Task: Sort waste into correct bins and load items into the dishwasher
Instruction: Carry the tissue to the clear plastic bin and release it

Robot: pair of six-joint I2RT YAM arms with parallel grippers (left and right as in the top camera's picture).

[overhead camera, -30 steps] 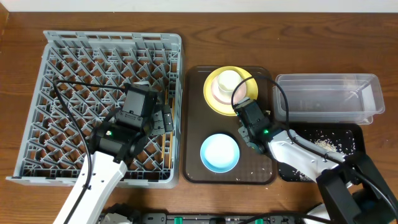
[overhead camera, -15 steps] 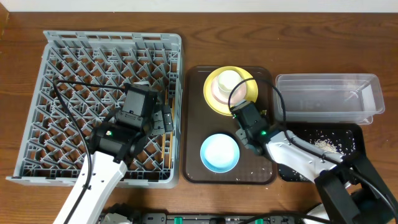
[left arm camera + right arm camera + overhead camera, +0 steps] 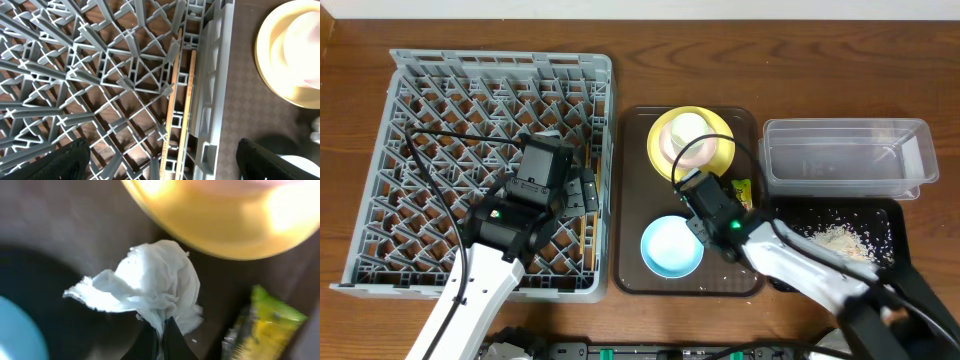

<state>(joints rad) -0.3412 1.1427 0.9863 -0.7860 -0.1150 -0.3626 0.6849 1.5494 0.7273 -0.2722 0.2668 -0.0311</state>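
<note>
Waste first: clamps right jaws on crumpled white tissue [image 3: 150,285] for binning; parks left jaws apart over grey plastic rack [image 3: 100,75].

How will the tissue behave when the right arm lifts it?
Probably floppy: the tissue is crumpled in loose folds, so it should droop from the pinch. Likely very light and thin; the right fingers grip only one edge, so it might tear or slip.
</note>
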